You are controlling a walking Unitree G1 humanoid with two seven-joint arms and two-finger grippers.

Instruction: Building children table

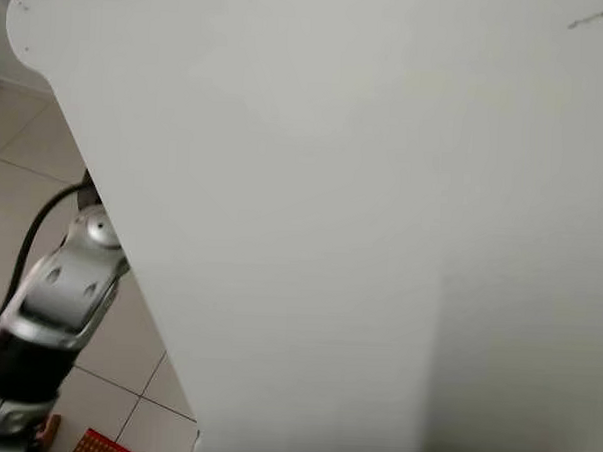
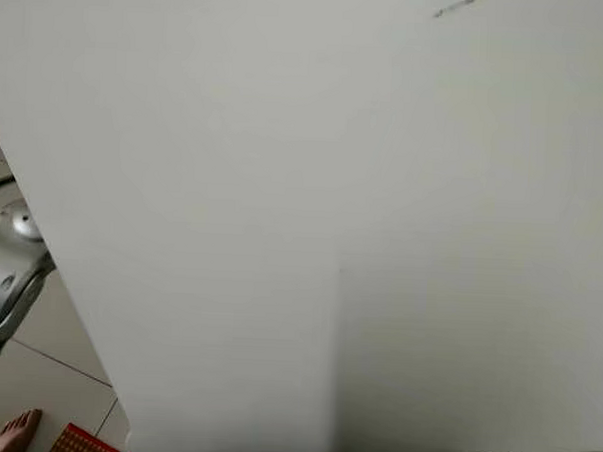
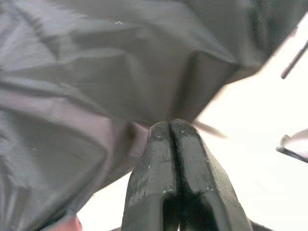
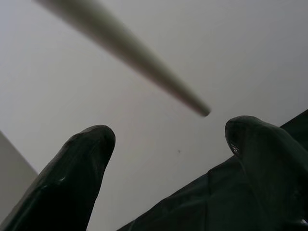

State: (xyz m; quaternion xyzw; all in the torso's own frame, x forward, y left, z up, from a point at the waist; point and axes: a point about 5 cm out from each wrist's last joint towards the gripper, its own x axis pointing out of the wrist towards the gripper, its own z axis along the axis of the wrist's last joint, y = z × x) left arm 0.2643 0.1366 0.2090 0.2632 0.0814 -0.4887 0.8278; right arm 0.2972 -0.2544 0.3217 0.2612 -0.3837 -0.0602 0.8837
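A big white table panel (image 1: pixel 362 219) with a rounded corner lobe at its upper left stands tilted close in front of my head and hides most of the scene. My silver left arm (image 1: pixel 63 296) reaches up behind the panel's left edge. My left gripper (image 3: pixel 171 130) is shut, fingers pressed together with nothing seen between them, against dark grey fabric (image 3: pixel 96 72). My right gripper (image 4: pixel 168 159) is open, pointing at a white surface. A pale, blurred rod (image 4: pixel 125 41) crosses above its fingertips without touching them.
Beige floor tiles (image 1: pixel 24 154) show to the left of the panel. A person's bare foot (image 2: pixel 17 429) and a red perforated item (image 1: pixel 97 445) lie on the floor at the lower left. Dark fabric (image 4: pixel 192 202) lies under my right fingers.
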